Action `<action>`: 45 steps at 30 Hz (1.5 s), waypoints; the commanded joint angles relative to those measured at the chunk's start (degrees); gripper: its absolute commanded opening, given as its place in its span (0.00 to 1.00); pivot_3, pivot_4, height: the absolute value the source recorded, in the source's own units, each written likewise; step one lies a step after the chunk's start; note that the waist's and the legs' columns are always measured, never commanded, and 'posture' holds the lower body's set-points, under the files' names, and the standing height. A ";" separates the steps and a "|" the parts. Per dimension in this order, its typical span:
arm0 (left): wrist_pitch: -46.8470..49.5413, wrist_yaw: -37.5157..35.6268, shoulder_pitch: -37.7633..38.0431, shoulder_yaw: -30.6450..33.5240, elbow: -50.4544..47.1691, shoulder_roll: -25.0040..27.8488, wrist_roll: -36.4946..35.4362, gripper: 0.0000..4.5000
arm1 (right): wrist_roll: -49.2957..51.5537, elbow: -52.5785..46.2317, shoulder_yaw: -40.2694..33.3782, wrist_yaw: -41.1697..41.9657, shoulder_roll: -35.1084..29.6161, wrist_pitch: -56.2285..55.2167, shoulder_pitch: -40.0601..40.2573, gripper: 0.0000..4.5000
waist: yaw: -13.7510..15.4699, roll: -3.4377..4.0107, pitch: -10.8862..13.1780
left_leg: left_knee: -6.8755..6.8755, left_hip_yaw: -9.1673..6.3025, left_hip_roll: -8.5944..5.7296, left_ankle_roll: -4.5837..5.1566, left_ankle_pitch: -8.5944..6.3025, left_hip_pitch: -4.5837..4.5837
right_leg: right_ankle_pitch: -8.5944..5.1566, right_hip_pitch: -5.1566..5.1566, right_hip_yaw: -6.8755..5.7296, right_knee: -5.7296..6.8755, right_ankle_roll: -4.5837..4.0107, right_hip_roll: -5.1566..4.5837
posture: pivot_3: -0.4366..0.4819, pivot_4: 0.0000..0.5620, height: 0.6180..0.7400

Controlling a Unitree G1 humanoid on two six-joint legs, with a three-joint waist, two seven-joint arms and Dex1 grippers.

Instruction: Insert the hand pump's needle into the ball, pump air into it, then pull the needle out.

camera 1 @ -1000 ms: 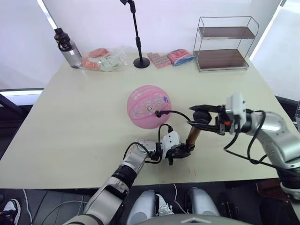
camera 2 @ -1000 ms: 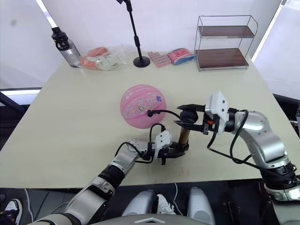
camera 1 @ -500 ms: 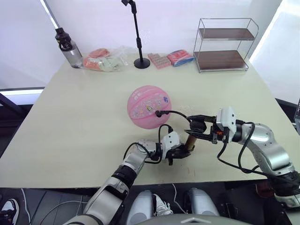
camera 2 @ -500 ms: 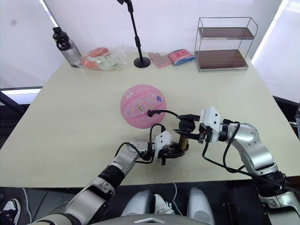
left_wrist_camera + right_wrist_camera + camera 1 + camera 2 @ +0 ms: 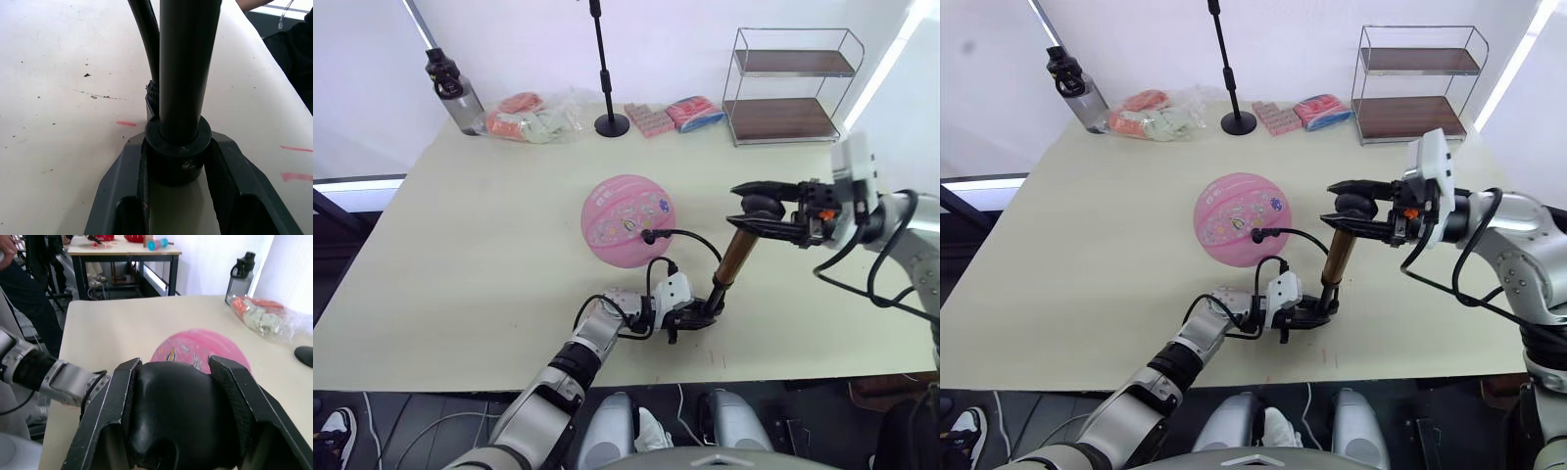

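on the table (image 5: pixel 460 245), left pincer (image 5: pixel 690 315) clamps the pump (image 5: pixel 734 257) base; right pincer (image 5: pixel 751 208) grips its raised handle. pumping step; press down next.

A matt pink rubber ball (image 5: pixel 626 219) with grooved seams rests on a smooth, cream, faintly scuffed table (image 5: pixel 460 255). The hand pump (image 5: pixel 736 253) shows a brushed bronze metal barrel and glossy black plastic T-handle (image 5: pixel 183 416). At the table's far right corner, a wire rack (image 5: pixel 793 83) holds dark wood shelves.
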 commanded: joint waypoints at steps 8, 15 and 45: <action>3.33 1.44 3.53 -0.80 8.43 3.62 4.38 0.25 | 6.68 -1.40 -7.26 -0.41 -2.61 4.03 -6.52 0.37 | 0.06 0.11 0.25 | 0.04 -0.05 0.00 0.00 0.00 -0.16 | 0.00 -0.08 -0.08 0.01 -0.01 0.00 | 0.48 0.27 1.00; 3.45 1.58 3.10 -0.85 8.57 3.35 4.29 0.25 | -8.56 0.06 4.36 1.49 -0.35 -5.51 6.74 0.37 | 0.03 -0.15 0.00 | 0.06 -0.05 0.00 0.01 0.00 0.00 | -0.10 0.05 -0.08 0.03 0.17 0.01 | 0.48 0.27 1.00; 3.55 2.40 2.37 -0.14 9.58 3.11 3.76 0.25 | -1.24 1.04 -2.17 1.53 2.75 -6.58 0.96 0.37 | 0.24 0.09 0.10 | 0.25 -0.33 0.10 0.01 0.00 -0.02 | -0.04 0.03 -0.18 0.18 0.05 0.21 | 0.48 0.27 1.00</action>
